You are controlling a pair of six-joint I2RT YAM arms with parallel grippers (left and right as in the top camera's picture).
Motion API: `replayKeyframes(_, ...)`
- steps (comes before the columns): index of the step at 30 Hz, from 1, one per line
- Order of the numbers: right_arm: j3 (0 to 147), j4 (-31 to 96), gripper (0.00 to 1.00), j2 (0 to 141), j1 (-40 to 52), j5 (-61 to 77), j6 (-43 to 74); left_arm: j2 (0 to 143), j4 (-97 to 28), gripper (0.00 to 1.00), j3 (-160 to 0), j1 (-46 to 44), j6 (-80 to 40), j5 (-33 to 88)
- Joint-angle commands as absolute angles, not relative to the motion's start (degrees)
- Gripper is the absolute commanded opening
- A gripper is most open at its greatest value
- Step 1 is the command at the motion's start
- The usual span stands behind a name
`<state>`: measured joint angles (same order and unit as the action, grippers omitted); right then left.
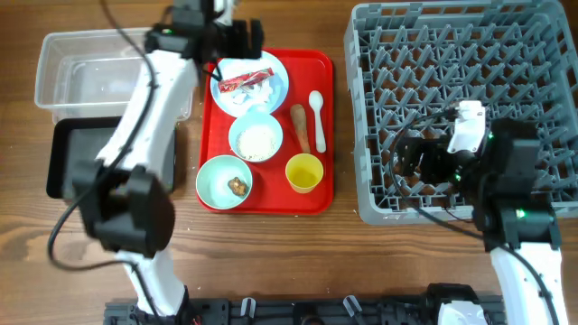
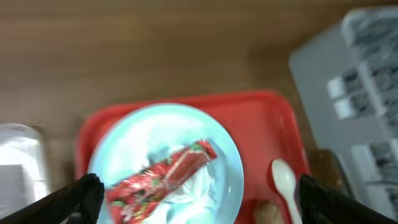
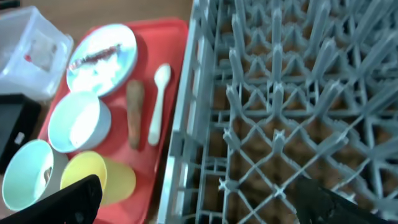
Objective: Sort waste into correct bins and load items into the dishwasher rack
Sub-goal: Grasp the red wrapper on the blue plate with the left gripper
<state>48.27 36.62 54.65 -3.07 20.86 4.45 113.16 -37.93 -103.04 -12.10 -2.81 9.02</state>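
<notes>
Wooden table bears tub, black tray, red tray, rack

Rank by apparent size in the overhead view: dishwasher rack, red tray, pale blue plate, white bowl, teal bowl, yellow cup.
1. Grey dishwasher rack
2. Red serving tray
3. Pale blue plate
4. White bowl and light-teal bowl, which look alike
5. Yellow cup

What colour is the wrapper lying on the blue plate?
The wrapper is red with white patches, clearest in the left wrist view.

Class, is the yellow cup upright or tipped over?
Upright: the yellow cup shows its round open mouth to the overhead camera, on the red tray.
</notes>
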Motion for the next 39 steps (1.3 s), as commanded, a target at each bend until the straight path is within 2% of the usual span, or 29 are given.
replayKeyframes(1,49.4,37.6,1.0,58.3,-3.0,22.4,5.1,120.4,-37.8,1.0,-103.8,-13.4,-1.9,10.9)
replayKeyframes(8,49.4,37.6,1.0,60.1,-3.0,22.4,5.1,129.3,-38.2,1.0,-103.8,-13.2,8.8,10.8)
replayKeyframes(16,49.4,37.6,1.0,60.1,-3.0,22.4,5.1,134.4,-40.2,0.99,-103.7,-13.3,11.2,10.6)
replayKeyframes(18,49.4,37.6,1.0,60.1,-3.0,22.4,5.1,134.8,-40.8,0.77,-103.2,-13.3,11.2,10.6)
replayKeyframes(20,49.4,37.5,1.0,60.1,-3.0,22.4,5.1,134.8,-41.0,0.39,-103.0,-13.3,11.2,10.4)
replayKeyframes(22,49.4,37.5,1.0,60.1,-3.0,22.4,5.1,134.8,-41.3,0.29,-103.0,-13.3,11.2,10.4)
replayKeyframes(23,49.4,37.5,1.0,60.1,-3.0,22.4,5.1,134.8,-41.6,0.1,-103.0,-13.3,11.1,10.4)
replayKeyframes(24,49.4,37.5,1.0,60.1,-3.0,22.4,5.1,134.8,-41.6,0.04,-103.0,-13.3,11.1,10.5)
replayKeyframes(32,49.4,37.0,1.0,60.1,-3.0,22.4,5.1,130.3,-45.1,0.04,-111.0,-12.3,3.9,6.9)
replayKeyframes(39,49.4,36.5,1.0,60.1,-3.0,22.4,5.0,119.4,-50.7,0.04,-117.0,-5.8,-7.6,1.2)
